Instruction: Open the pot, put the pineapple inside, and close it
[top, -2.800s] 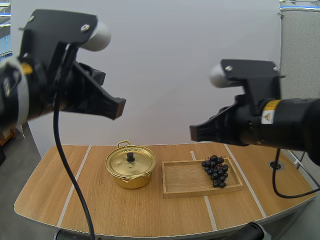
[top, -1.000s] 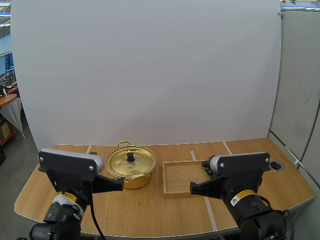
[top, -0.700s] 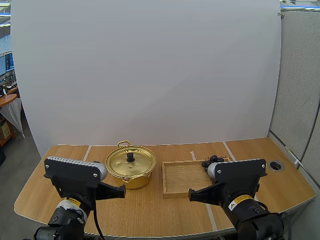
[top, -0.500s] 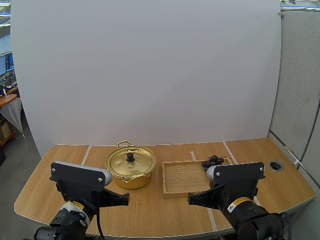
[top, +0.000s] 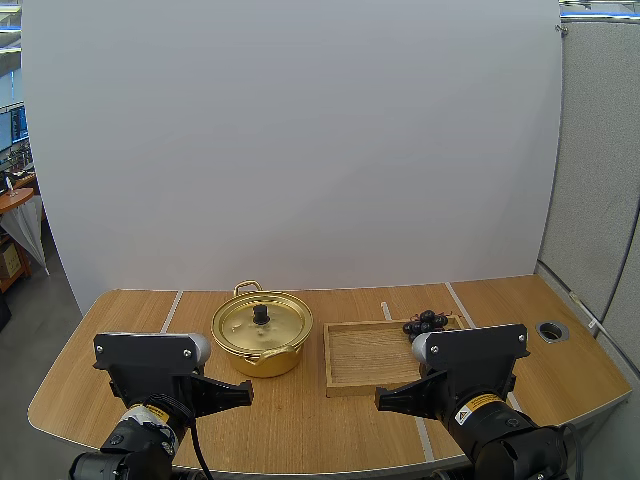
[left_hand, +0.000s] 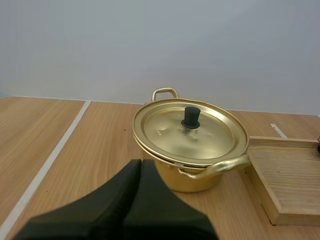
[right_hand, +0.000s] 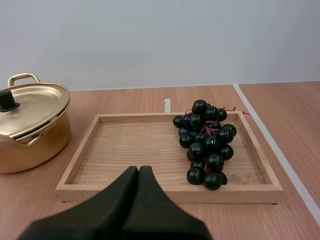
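high view: left tool (top: 246, 393), right tool (top: 380, 400) (closed, empty) at front of table (top: 90, 380), pot (top: 262, 333) well ahead.

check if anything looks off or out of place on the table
Nothing spilled or tipped: the lid sits on the pot. One oddity: the fruit in the wooden tray is a bunch of grapes, though the task names a pineapple.

High view above-behind, looking down, wrist views low, forward, both sharing pot (left_hand: 190, 136) (left nearer)

Bright, even light; soft shadows
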